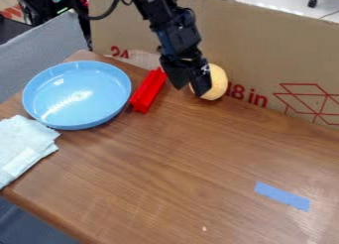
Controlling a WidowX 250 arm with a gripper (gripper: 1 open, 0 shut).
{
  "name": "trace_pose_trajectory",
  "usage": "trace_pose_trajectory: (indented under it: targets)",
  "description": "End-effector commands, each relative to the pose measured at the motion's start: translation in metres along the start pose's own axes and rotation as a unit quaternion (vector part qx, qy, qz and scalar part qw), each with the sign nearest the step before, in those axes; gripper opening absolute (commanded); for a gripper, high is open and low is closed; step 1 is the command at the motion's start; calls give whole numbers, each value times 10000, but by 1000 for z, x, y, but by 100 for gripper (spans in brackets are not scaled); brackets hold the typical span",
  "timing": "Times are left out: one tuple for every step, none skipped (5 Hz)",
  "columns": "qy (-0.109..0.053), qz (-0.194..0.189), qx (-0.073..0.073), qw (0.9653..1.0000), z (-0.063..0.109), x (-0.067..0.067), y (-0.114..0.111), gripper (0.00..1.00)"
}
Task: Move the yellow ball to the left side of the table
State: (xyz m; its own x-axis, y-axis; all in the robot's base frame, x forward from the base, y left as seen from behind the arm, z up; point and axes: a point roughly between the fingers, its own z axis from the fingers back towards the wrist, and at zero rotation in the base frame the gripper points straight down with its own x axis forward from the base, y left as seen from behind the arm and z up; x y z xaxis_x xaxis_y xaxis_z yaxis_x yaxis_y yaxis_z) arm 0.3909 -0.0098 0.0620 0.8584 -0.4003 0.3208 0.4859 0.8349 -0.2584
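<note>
Yellow ball (215, 83): at the far edge of the wood-grain desk (199, 169), near the base of the cardboard box wall (265, 55) with red print. Pale yellow-orange, smooth surface. Partly occluded on its bowl-facing side by the black fingers (188, 87) of the robot arm (169, 25).

Fingers: spread wide, pointing down, low over the desk. In this view they lie to the image-left of the ball, between it and the red rectangular block (149, 91). The nearer fingertip overlaps the ball's edge in the picture; whether it touches the ball cannot be determined from this single angle. The ball's outer side, away from the block, is uncovered and shows no finger over it. Ball not enclosed by the fingers.

Red rectangular block: lying on the desk, long axis running obliquely away from the camera, just beside the light blue bowl (77, 94). The fingers' other side is close to the block's far end in the view; contact there cannot be told.

Light blue bowl: upright, at image-left of the block. White cloth (23, 149): folded flat, at the left edge of the view, nearer the camera than the bowl.

Blue tape strip (282, 196): flat on the desk, toward the near right of the view, well apart from ball and fingers.
</note>
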Motion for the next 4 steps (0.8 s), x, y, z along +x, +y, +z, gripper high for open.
trace_pose_trajectory:
  targets:
    - [-185,42,288,9994,33,7,0,100]
    - [-49,285,306,9991,42,-2,0,100]
    - [237,552,384,9975,46,-9,-8,100]
    - [287,554,531,9966,49,-20,-7,100]
